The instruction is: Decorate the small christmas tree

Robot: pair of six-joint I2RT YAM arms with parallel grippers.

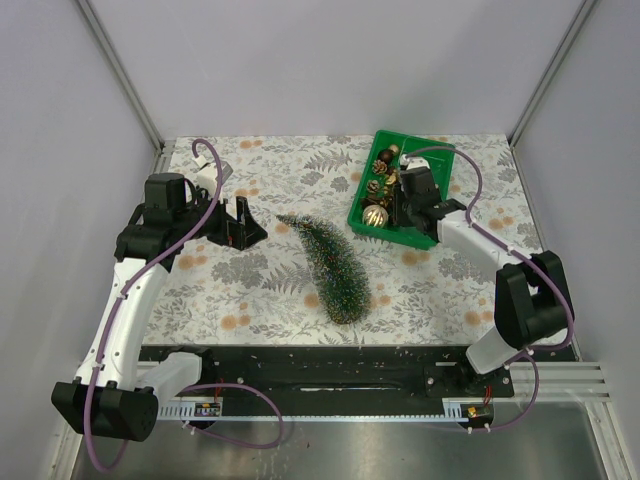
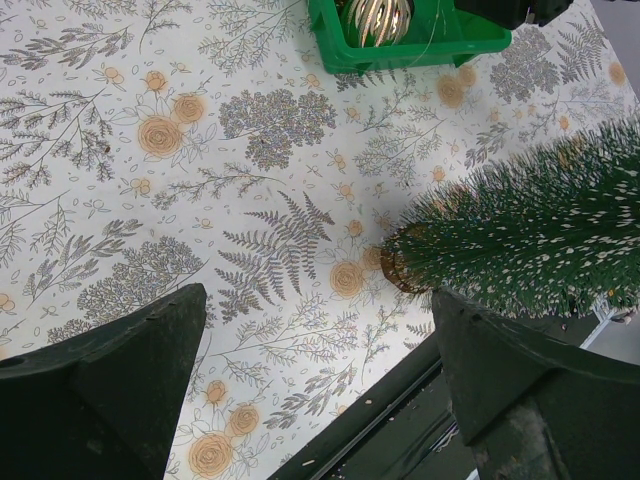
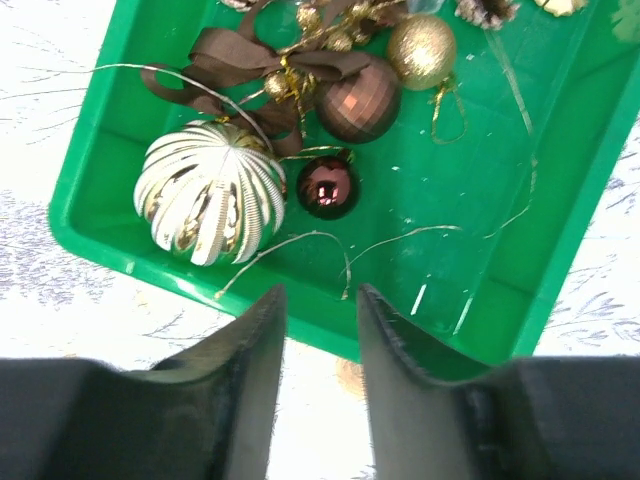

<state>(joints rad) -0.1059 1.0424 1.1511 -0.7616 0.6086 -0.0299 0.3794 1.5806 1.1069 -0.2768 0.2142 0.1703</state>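
Presently the work stands at its first step, fetching an ornament; nothing hangs on the small christmas tree (image 1: 330, 265) yet, as far as I can see. It stands upright at the centre of the top view, tip toward the upper left, broad end toward the lower edge, on the flowered tablecloth (image 1: 270, 180).

The right gripper (image 3: 320, 295) hovers over the near rim of the green bin (image 3: 100, 215) at the upper right of the top view. Its jaws stand narrowed, with a slim gap showing between them. A thin gold hanging thread (image 3: 300, 240) ends just at that gap, but I cannot tell whether it is pinched; nothing else sits between the fingers. Beyond lie a ribbed silver-gold ball (image 3: 210, 195) and a small dark red ball (image 3: 327, 187).

The left gripper (image 2: 320, 400) is spread as wide as it goes and holds nothing. In its wrist view the tree's base end lies just beside the right-hand finger.

My judgement of the next move: catch the thread securely and lift the ornament out of the bin. The tree already stands upright.
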